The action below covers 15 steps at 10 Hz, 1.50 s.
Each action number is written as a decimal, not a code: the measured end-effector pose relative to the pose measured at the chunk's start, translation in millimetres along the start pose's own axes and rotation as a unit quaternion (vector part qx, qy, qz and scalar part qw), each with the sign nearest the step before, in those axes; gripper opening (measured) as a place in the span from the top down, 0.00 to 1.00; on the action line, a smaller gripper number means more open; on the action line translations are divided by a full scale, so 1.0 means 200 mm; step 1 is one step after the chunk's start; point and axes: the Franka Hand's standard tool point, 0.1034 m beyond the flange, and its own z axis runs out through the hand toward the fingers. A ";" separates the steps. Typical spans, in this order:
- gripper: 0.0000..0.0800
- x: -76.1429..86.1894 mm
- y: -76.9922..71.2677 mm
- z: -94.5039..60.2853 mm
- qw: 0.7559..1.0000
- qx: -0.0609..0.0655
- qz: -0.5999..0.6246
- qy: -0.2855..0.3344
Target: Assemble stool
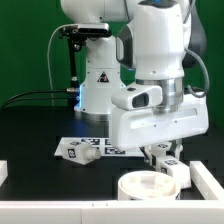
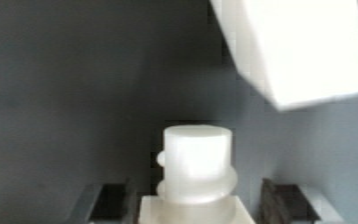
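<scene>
The gripper (image 1: 160, 153) holds a leg (image 2: 197, 165) in narrow jaws, near the seat (image 1: 140, 186). A second leg (image 1: 80, 150) lies well off to the exterior view's left of the seat. The held leg looks light, stiff and smooth, so it is best gripped squarely across its thick body.

Black table (image 1: 30, 130) before a green backdrop (image 1: 22, 40).

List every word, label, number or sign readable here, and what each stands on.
No readable words or numbers.
On the robot arm base: triangular warning sign, symbol too small to read.
On the loose legs: black-and-white square tags, patterns only.
On the held leg: a black-and-white square tag shows.
</scene>
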 end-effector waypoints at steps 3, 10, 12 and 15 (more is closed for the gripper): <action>0.59 -0.09 0.13 -0.14 1.000 -0.008 -0.011 0.002; 0.59 -0.20 0.27 -0.24 0.999 -0.006 0.046 0.010; 0.59 -0.27 0.47 -0.25 0.999 0.003 0.038 0.008; 0.59 -0.26 0.46 -0.24 0.999 0.005 0.035 0.007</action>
